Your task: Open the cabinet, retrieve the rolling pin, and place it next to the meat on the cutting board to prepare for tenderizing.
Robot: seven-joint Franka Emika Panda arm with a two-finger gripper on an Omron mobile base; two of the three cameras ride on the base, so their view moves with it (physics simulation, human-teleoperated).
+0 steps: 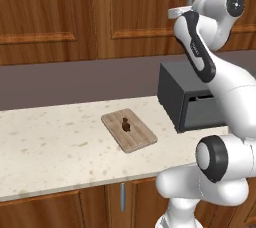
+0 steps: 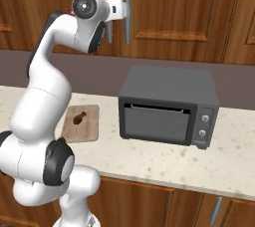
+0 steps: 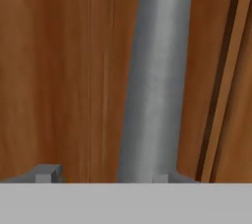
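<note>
One raised arm sets gripper (image 3: 101, 173) around cabinet handle (image 3: 155, 75)

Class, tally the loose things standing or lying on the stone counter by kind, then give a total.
Cutting board: 1
Meat: 1
Oven: 1
Total: 3
</note>
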